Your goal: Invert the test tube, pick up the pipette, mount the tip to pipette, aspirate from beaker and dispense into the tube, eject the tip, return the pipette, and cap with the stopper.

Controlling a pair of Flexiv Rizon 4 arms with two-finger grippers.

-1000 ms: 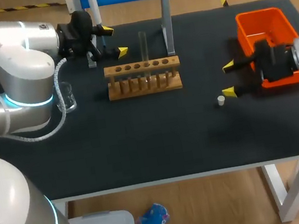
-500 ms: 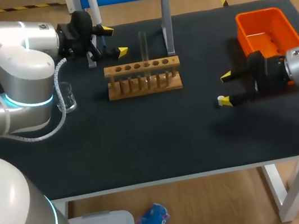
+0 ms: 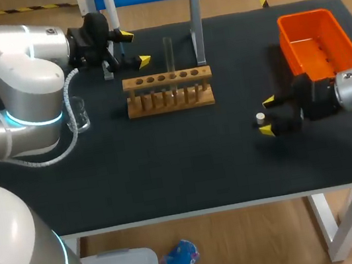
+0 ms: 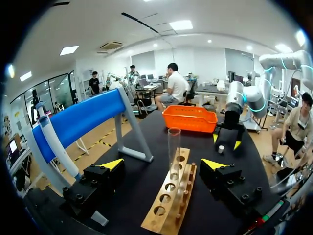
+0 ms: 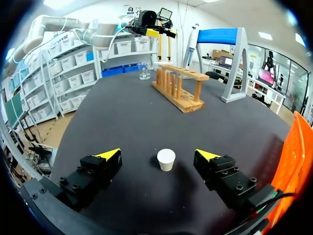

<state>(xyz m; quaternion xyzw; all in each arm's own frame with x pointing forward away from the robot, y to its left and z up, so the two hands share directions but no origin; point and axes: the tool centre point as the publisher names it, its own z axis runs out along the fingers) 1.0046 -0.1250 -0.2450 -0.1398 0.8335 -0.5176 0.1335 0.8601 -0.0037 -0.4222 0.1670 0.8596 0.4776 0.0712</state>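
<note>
The white stopper (image 3: 260,118) stands on the black table, between the open fingers of my right gripper (image 3: 267,116). In the right wrist view the stopper (image 5: 166,159) sits midway between the yellow tips of the right gripper (image 5: 159,155), touching neither. A clear test tube (image 3: 169,54) stands upright in the wooden rack (image 3: 168,91). My left gripper (image 3: 135,49) hangs open behind the rack's left end, holding nothing. From the left wrist the tube (image 4: 173,149) is just ahead of the left gripper (image 4: 163,164). The pipette (image 3: 109,8) hangs on the blue stand (image 4: 78,117).
A glass beaker (image 3: 78,114) stands left of the rack, close to my left arm. The orange bin (image 3: 317,42) sits at the back right, just behind my right arm. Open black table lies in front of the rack.
My right gripper has come away from the orange bin, moving left and toward the front, and now straddles the stopper. The left arm has not moved.
</note>
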